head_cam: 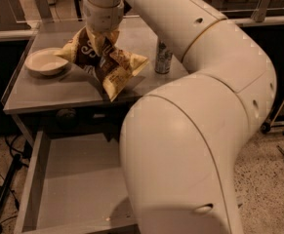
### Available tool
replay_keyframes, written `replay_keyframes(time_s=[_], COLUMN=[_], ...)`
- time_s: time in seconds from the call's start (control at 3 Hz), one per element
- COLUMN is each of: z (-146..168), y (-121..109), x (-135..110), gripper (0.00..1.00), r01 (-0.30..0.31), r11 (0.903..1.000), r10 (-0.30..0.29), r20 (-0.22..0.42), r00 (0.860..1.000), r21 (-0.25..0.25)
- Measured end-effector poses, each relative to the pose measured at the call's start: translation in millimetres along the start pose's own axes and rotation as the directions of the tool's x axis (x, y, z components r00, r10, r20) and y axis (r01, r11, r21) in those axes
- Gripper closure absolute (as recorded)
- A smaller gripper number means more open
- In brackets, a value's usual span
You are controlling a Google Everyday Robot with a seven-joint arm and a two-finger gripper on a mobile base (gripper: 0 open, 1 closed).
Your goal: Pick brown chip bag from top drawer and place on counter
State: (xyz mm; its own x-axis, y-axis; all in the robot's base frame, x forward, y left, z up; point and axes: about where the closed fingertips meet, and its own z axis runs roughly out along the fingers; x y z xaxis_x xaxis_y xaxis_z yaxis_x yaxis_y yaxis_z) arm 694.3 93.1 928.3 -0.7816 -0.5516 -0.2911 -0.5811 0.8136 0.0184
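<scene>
The brown chip bag [113, 71] hangs crumpled over the middle of the counter [44, 92], its lower cream corner at or just above the surface. My gripper [99, 39] comes down from above and is shut on the bag's pinched middle, with the fingertips buried in the folds. Below the counter, the top drawer [31, 179] stands pulled out, and its visible grey floor holds nothing. My own arm covers the drawer's right half.
A cream bowl [46, 62] sits on the counter's left side, close to the bag. A silver can [163, 57] stands upright to the bag's right. My bulky arm fills the right foreground. Dark cabinets with white rails run behind.
</scene>
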Motion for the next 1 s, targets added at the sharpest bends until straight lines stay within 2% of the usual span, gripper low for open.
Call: replay_keyframes(time_s=[0.67, 1.0], z=[12.0, 12.0], y=[2.6, 2.6], x=[-1.6, -1.7], gripper=[1.0, 0.81], r01=[0.01, 0.01], r11=[0.9999, 0.9999], r10=[-0.01, -0.01], r20=[-0.016, -0.016], r00=[1.0, 1.0], r21=[-0.004, -0.004])
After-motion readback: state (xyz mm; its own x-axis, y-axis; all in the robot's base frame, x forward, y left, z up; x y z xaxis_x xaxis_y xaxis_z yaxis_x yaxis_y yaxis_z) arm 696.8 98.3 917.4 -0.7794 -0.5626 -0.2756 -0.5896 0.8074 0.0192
